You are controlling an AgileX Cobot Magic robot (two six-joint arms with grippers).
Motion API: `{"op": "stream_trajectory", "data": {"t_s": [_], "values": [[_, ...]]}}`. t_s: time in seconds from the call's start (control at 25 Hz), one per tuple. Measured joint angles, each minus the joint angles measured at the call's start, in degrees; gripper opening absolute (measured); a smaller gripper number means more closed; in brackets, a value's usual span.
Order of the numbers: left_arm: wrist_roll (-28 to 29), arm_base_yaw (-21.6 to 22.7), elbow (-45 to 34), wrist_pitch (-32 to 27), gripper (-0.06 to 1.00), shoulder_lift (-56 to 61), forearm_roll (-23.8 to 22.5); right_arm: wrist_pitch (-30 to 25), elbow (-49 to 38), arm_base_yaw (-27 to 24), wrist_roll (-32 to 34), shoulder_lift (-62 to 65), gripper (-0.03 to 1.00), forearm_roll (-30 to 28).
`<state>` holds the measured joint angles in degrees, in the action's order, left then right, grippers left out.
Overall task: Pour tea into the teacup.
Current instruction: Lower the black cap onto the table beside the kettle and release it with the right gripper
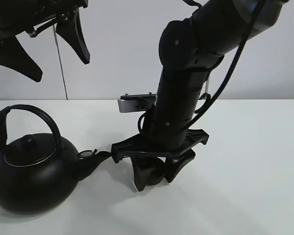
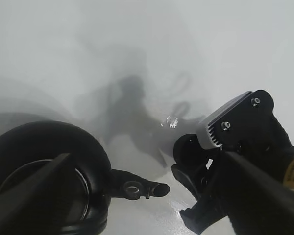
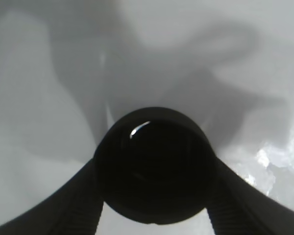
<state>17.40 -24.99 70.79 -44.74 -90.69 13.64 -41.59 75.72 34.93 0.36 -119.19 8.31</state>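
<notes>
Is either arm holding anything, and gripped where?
The right gripper clamps the small round black teacup by opposite sides of its wall, between its fingers. The left gripper holds nothing.

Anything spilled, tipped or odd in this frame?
Nothing clearly wrong: the kettle stands upright and the right gripper holds the teacup. There is only a small glinting patch on the table beside the cup; wet or reflection, I cannot tell.

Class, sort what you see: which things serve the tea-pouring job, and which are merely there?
Job in hand: teacup, gripped by the right gripper; kettle; left gripper, open, raised over the kettle.
Merely there: white table; pale wall behind.
</notes>
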Motion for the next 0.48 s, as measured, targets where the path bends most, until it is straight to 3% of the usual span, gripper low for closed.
{"op": "stream_trajectory", "data": {"t_s": [0.48], "values": [[0.0, 0.0, 0.0, 0.0, 0.58, 0.0, 0.0, -3.1, 4.5, 0.0, 0.0, -0.4, 0.4, 0.2]]}}
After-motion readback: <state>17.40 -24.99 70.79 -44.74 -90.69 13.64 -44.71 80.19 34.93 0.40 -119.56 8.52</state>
